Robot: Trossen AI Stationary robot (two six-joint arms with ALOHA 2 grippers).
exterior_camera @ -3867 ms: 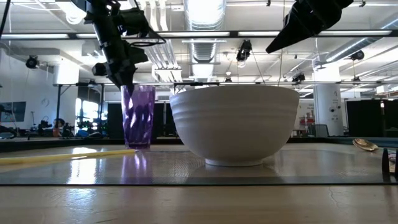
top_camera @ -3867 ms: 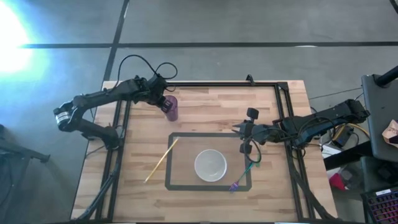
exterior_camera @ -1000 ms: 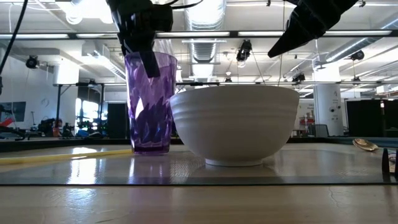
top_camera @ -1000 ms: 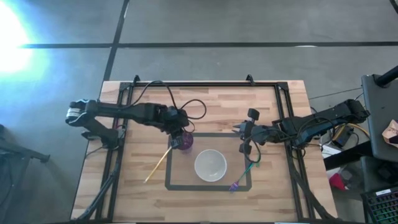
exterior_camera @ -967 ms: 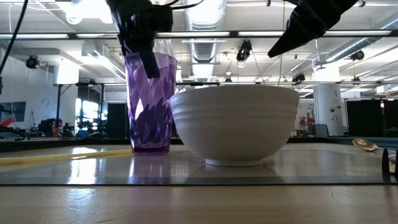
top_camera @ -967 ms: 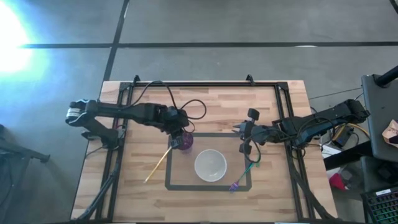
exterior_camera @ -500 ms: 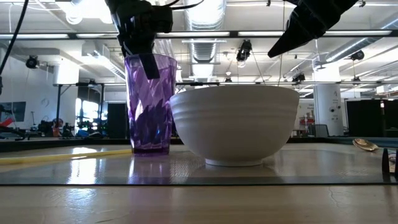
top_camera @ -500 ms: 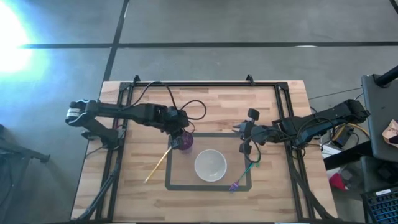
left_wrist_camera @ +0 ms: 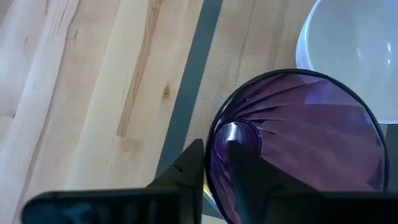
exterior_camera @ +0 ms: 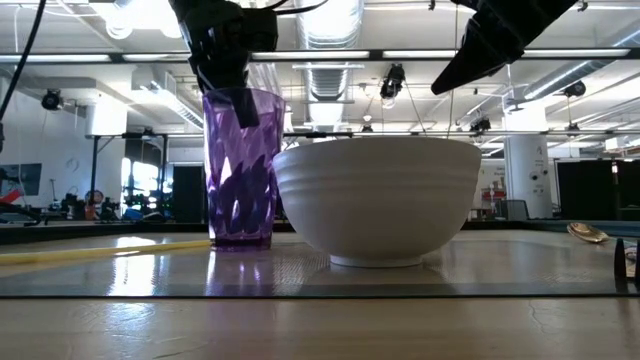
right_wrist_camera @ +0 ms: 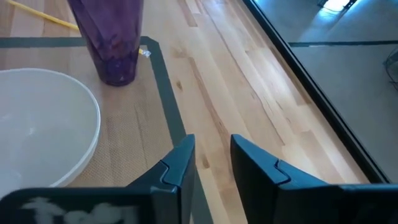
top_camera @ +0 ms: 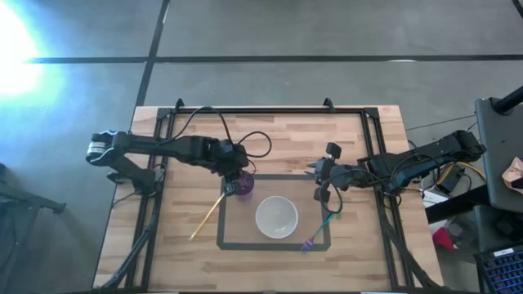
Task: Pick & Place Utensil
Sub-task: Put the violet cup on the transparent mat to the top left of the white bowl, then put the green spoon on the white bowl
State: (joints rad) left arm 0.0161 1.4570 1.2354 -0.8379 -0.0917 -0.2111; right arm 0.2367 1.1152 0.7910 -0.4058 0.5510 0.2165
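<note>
A purple faceted cup [top_camera: 240, 187] [exterior_camera: 243, 170] [right_wrist_camera: 112, 37] stands upright at the far left corner of the taped mat, beside a white bowl [top_camera: 276, 216] [exterior_camera: 378, 195]. My left gripper [top_camera: 235, 177] [left_wrist_camera: 214, 152] is opening at its rim. A yellow stick [top_camera: 211, 212] [exterior_camera: 100, 252] lies flat left of the cup, across the mat's left tape edge. A green utensil with a purple end [top_camera: 324, 222] lies on the mat's right tape edge. My right gripper [top_camera: 315, 173] [right_wrist_camera: 211, 149] hovers above the mat's far right corner, open, touching nothing. My left gripper is letting go of the cup's rim [left_wrist_camera: 214, 134], on the side away from the bowl. One finger [left_wrist_camera: 245, 165] is inside the cup and one finger [left_wrist_camera: 186, 168] outside. The fingers come from above, pointing down. The cup is upright, and its base [exterior_camera: 240, 243] seems to rest on the mat.
The bowl [left_wrist_camera: 354, 50] [right_wrist_camera: 37, 124] fills the mat's middle, close to the cup. Black tape [top_camera: 222, 214] frames the mat. Black rails [top_camera: 270, 109] run along the table's edges. Bare wood [top_camera: 286, 143] lies beyond the mat on the far side. A small gold object [exterior_camera: 588, 233] lies far right.
Over the last few seconds my left gripper carried the cup from the table's far left part to the mat's far left corner, next to the bowl. Within the last second both arms have kept nearly still and the cup has stayed upright.
</note>
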